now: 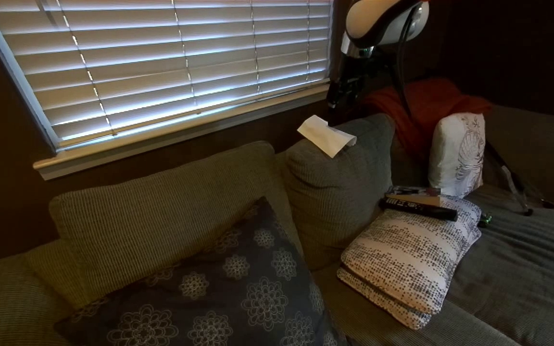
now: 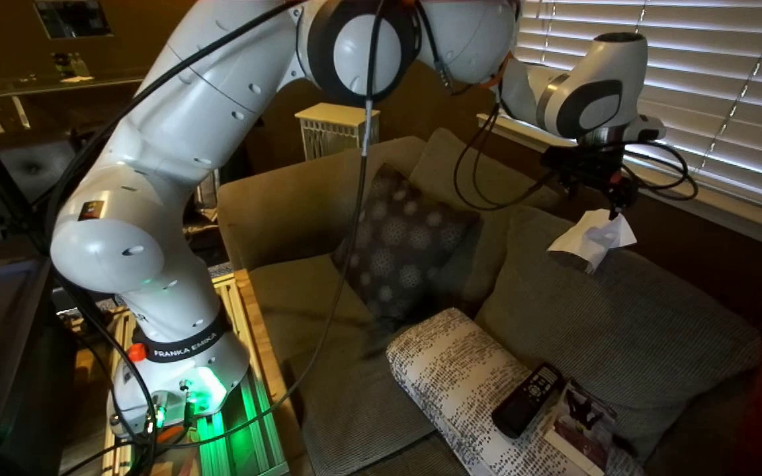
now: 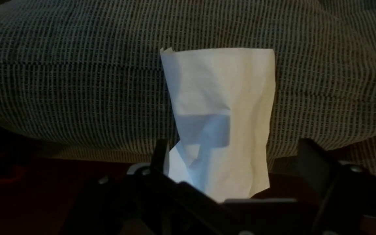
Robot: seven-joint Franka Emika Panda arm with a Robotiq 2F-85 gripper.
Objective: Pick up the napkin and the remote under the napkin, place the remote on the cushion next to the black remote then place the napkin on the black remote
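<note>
The gripper [image 3: 234,143] stands wide, its two fingers [image 3: 159,156] well apart; in the wrist view they flank the lower part of the white paper napkin [image 3: 222,88], toward 9 and 3 o'clock. This view shows that spread best. In an exterior view a fingertip overlaps the napkin [image 2: 589,238], so contact cannot be judged there; in an exterior view a gap separates them, the gripper toward 1 o'clock of the napkin [image 1: 327,137]. The napkin lies creased over the top of a ribbed grey sofa back cushion [image 1: 339,192]; what is under it is hidden.

In an exterior view the black remote [image 2: 528,400] lies well apart from the napkin, toward 7 o'clock of it, buttons up, on the speckled white cushion [image 2: 447,363]. A flat printed item [image 2: 579,423] with a tan strip rests just beside the remote, toward 4 o'clock. In an exterior view a matching layer [image 1: 380,296] shows beneath the speckled white cushion, and an upright white pillow [image 1: 457,154] stands beyond it toward 1 o'clock. In both exterior views there are the dark grey floral pillow [image 1: 238,283], red cloth [image 1: 426,101] and window blinds [image 1: 161,62]. In an exterior view the robot arm [image 2: 215,99] shows down to its green-lit base [image 2: 182,377].
</note>
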